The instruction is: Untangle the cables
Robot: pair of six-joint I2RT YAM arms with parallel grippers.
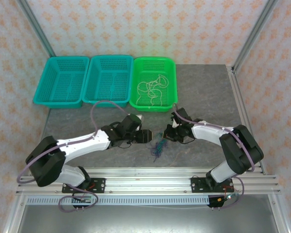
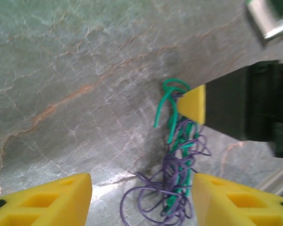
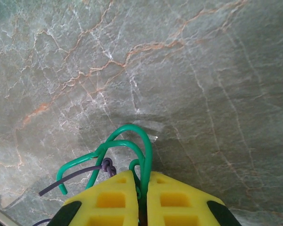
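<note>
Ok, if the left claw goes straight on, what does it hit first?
Probably the tangle of purple and green cables right ahead of the open left claw, though depth is unclear.

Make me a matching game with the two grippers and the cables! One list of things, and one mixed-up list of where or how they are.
Things:
1. left gripper
2. right gripper
3. whitish cables
4. purple and green tangle

Where or how:
A. in the green basket
B. shut on a green cable
C. on the table, between the grippers
D. open

Pairs: 1-D, 2-B, 3-A, 4-C
</note>
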